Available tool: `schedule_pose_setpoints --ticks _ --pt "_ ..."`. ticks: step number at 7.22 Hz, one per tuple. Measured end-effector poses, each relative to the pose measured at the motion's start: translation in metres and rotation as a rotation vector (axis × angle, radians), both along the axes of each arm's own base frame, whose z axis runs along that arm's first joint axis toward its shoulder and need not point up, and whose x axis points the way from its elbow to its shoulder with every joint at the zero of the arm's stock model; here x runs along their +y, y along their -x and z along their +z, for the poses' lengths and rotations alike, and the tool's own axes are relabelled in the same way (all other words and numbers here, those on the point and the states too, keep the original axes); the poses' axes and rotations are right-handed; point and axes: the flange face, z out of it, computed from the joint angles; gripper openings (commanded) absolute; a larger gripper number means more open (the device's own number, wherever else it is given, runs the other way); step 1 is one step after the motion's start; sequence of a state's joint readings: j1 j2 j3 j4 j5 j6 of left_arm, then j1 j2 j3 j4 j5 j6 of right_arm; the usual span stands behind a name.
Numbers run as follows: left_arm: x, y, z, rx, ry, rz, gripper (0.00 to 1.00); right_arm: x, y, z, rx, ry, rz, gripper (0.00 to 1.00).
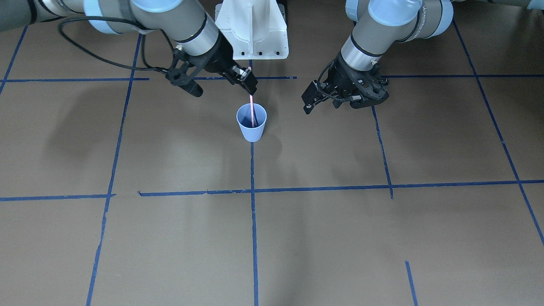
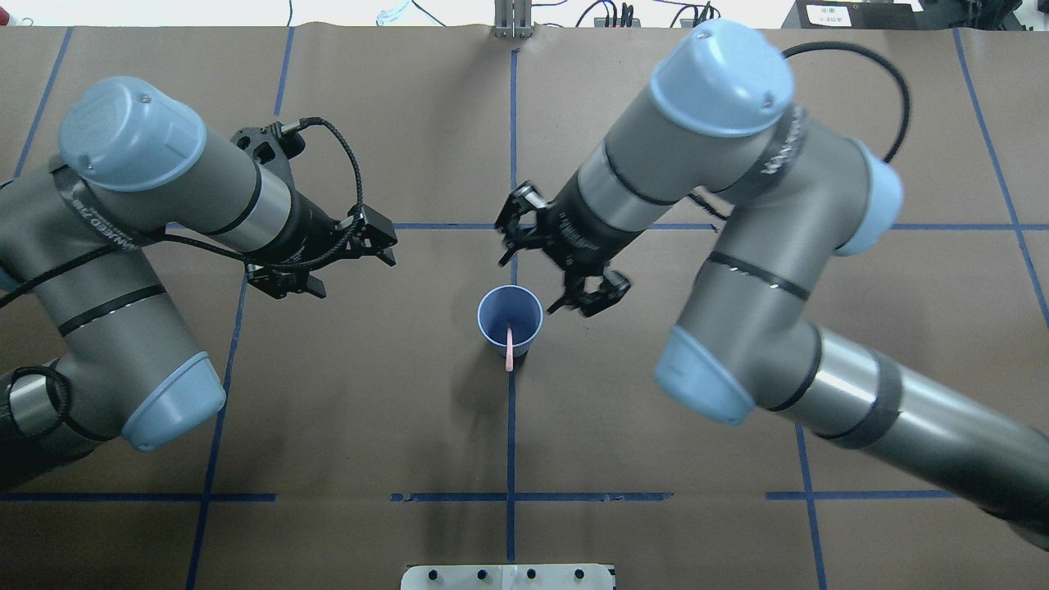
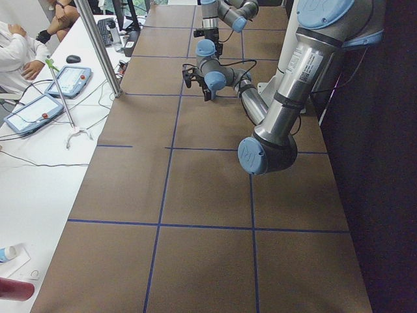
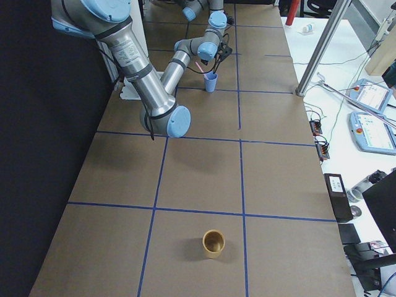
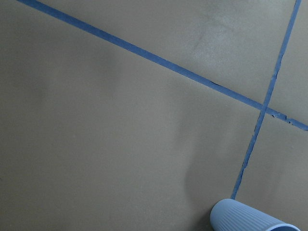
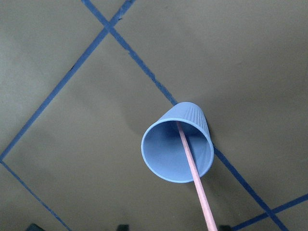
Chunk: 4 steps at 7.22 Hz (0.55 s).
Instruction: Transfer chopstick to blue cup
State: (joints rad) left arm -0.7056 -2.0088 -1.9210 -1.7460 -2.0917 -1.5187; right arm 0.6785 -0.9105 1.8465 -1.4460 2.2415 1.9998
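The blue cup (image 1: 251, 127) stands upright near the table's middle on a blue tape line. It also shows in the overhead view (image 2: 492, 307), in the right wrist view (image 6: 163, 154) and at the bottom edge of the left wrist view (image 5: 245, 219). The pink chopstick (image 1: 252, 110) stands inside it and leans on the rim nearest the robot (image 2: 509, 352) (image 6: 192, 168). My right gripper (image 1: 246, 80) (image 2: 512, 225) hovers above the cup, open, apart from the stick. My left gripper (image 1: 307, 102) (image 2: 387, 246) hangs open and empty to the cup's side.
The white robot base (image 1: 253, 29) stands at the table's edge behind the cup. A tan cup (image 4: 213, 243) stands far off at the table's right end. Blue tape lines (image 1: 253, 238) cross the brown table cover.
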Motion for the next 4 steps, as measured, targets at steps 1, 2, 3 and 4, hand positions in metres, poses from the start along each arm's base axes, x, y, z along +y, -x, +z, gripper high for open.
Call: schedule_pose_setpoints --ticks 1,2,3,4 --pt "0.008 0.012 0.022 -0.027 -0.039 0.032 1.0 -0.008 -0.04 0.029 0.014 -0.04 0.025 1.0" --pt "0.016 0.031 0.048 -0.06 -0.08 0.066 1.0 -0.014 -0.083 0.067 0.045 -0.107 0.033 1.0" --pt "0.023 0.056 0.078 -0.101 -0.116 0.094 1.0 -0.022 -0.126 0.114 0.096 -0.171 0.033 1.0" --pt "0.028 0.09 0.114 -0.155 -0.161 0.126 1.0 -0.03 -0.166 0.16 0.155 -0.24 0.02 1.0"
